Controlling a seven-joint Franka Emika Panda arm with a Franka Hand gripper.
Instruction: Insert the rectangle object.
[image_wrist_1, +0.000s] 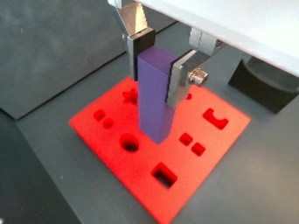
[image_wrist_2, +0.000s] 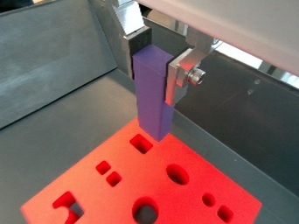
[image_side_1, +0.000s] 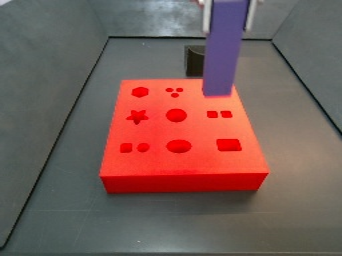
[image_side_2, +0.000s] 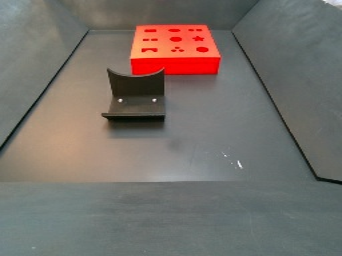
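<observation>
My gripper is shut on the rectangle object, a long purple bar held upright by its upper end. The same grip shows in a wrist view, with silver fingers on two opposite sides of the bar. The bar hangs over the red block, which has several shaped holes. Its lower end is well above the block. In a side view the bar stands over the back right part of the block. It does not touch.
The dark fixture stands on the dark floor, apart from the red block. It also shows in a wrist view and behind the bar in a side view. Grey walls enclose the floor.
</observation>
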